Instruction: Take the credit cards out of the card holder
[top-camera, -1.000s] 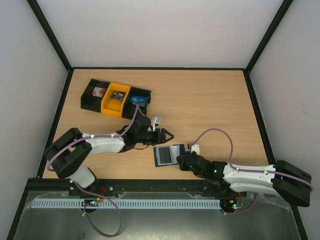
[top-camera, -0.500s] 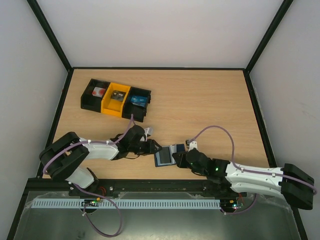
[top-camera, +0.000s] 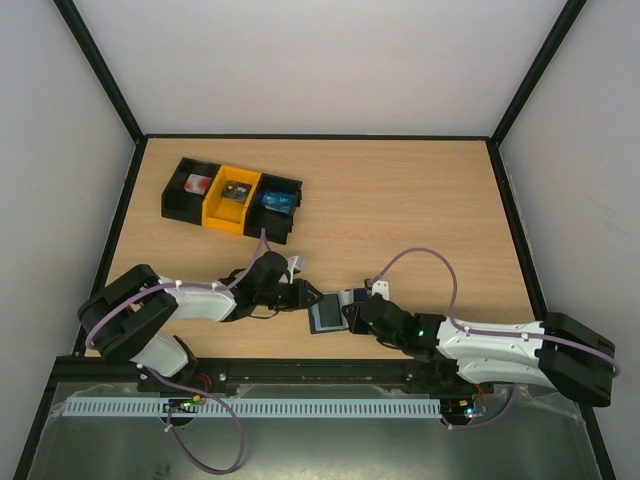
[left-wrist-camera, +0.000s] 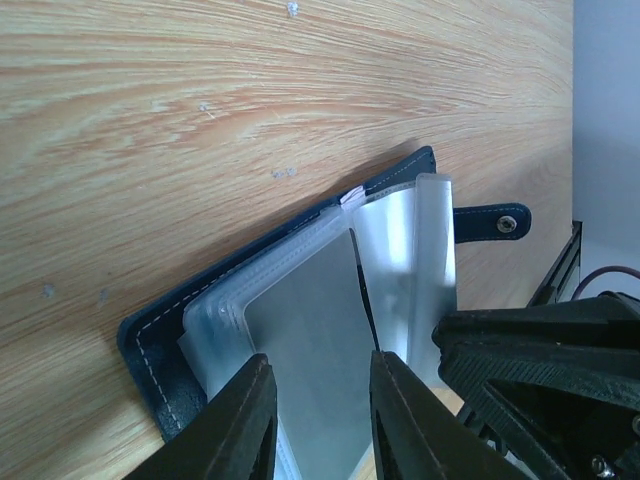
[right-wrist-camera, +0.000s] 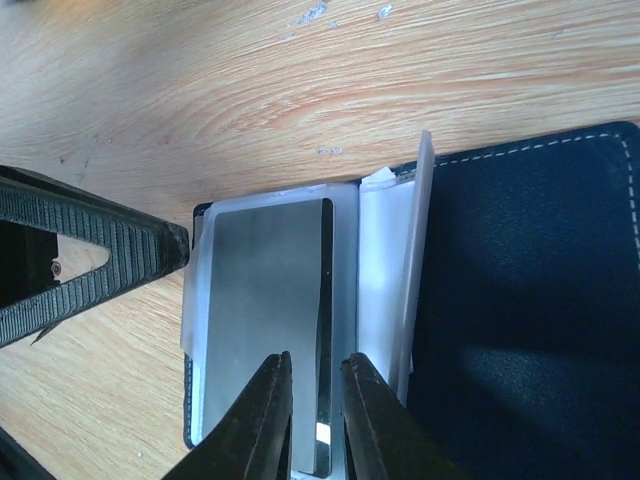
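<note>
So the right fingers (right-wrist-camera: 262, 420) are narrow, over the card holder (left-wrist-camera: 145, 350). The left fingers (left-wrist-camera: 240, 420) were wide open a second ago – now they're narrow at its 9 o'clock edge, can't tell if gripping.

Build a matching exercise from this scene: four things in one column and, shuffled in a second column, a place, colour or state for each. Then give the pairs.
Things
1. card holder
2. middle bin
3. red-and-white item
4. left tool

Descriptions
a. yellow
b. over the clear sleeves
c. in the leftmost bin
d. lying open on the table

Pairs: 1-d; 2-a; 3-c; 4-b
</note>
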